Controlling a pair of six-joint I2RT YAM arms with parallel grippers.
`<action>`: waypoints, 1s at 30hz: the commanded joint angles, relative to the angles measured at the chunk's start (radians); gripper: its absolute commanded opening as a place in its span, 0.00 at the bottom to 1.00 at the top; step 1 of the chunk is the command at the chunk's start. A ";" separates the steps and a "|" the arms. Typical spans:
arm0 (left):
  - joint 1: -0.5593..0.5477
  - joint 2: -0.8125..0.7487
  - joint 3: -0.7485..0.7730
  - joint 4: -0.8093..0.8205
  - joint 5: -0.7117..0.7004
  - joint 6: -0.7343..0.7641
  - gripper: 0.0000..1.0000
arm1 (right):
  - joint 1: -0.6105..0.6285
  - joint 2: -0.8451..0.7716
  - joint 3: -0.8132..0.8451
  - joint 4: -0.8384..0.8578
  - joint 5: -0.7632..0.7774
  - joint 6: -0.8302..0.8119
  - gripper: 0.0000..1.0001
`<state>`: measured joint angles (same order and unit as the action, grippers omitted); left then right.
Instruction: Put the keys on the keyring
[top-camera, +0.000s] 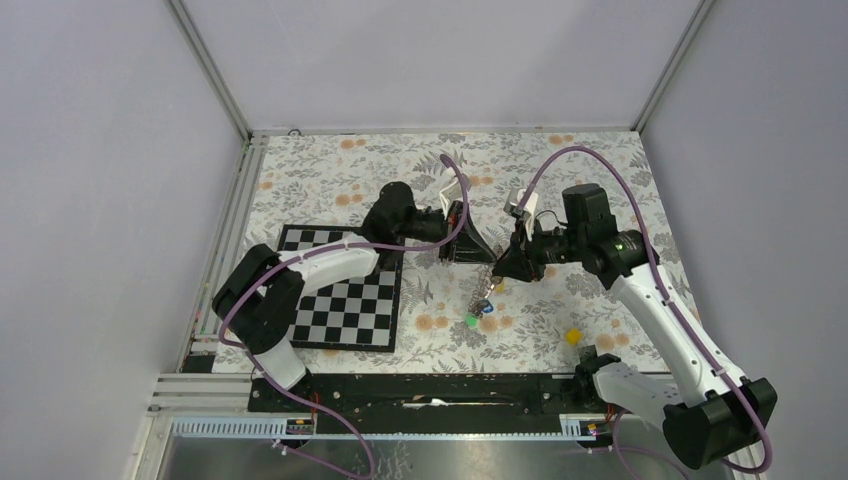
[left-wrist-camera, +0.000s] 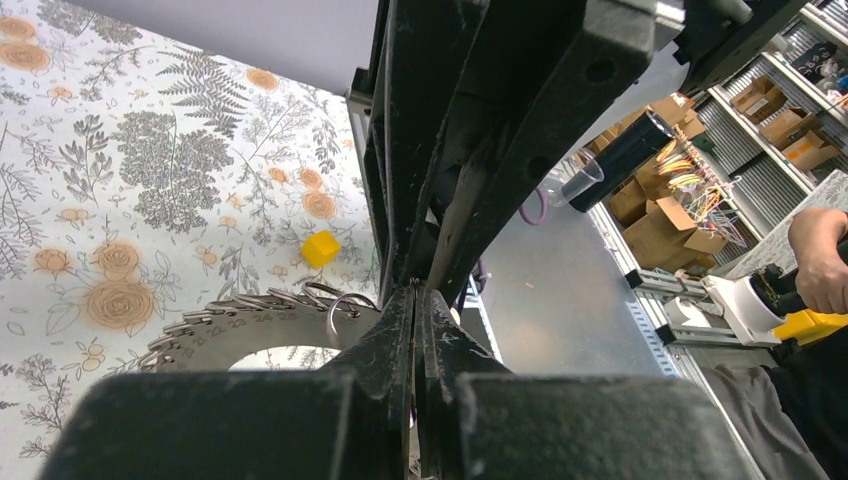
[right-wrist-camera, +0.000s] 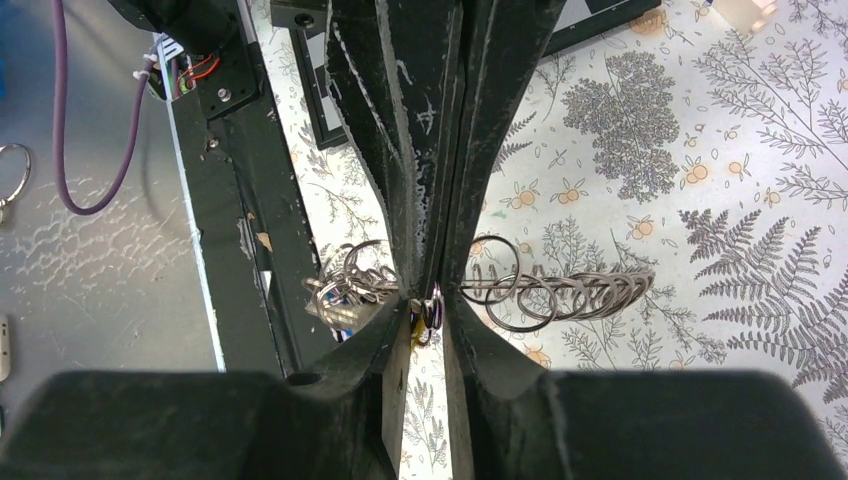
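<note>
The keyring (left-wrist-camera: 215, 330), a flat grey toothed loop strung with small wire rings, runs into my left gripper (left-wrist-camera: 415, 290), which is shut on its edge. In the top view the keyring (top-camera: 485, 283) hangs between the left gripper (top-camera: 468, 250) and the right gripper (top-camera: 508, 265). Green, orange and blue keys (top-camera: 478, 318) dangle below it near the cloth. In the right wrist view the keyring (right-wrist-camera: 580, 290) shows edge-on across my right gripper (right-wrist-camera: 425, 310). The right jaws stand slightly apart, and a small purple and yellow key piece (right-wrist-camera: 430, 312) sits between the tips.
A yellow cube (top-camera: 573, 336) lies on the floral cloth at the near right and shows as the cube (left-wrist-camera: 320, 248) in the left wrist view. A chessboard (top-camera: 345, 300) lies under the left arm. The black base rail (top-camera: 440, 388) runs along the near edge.
</note>
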<state>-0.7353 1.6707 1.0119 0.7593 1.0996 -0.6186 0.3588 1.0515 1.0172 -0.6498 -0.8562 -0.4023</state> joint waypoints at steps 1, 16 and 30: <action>0.002 -0.022 0.008 0.226 -0.029 -0.103 0.00 | 0.005 -0.018 -0.026 0.026 -0.052 0.016 0.26; 0.036 -0.012 0.013 0.262 -0.018 -0.112 0.00 | 0.004 -0.068 -0.007 -0.011 -0.010 -0.007 0.43; 0.050 -0.020 -0.006 0.264 0.065 -0.034 0.00 | -0.013 -0.102 0.084 -0.035 0.048 0.003 0.52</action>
<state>-0.6846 1.6730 1.0035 0.9157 1.1305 -0.6781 0.3523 0.9508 1.0500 -0.6716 -0.8043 -0.4004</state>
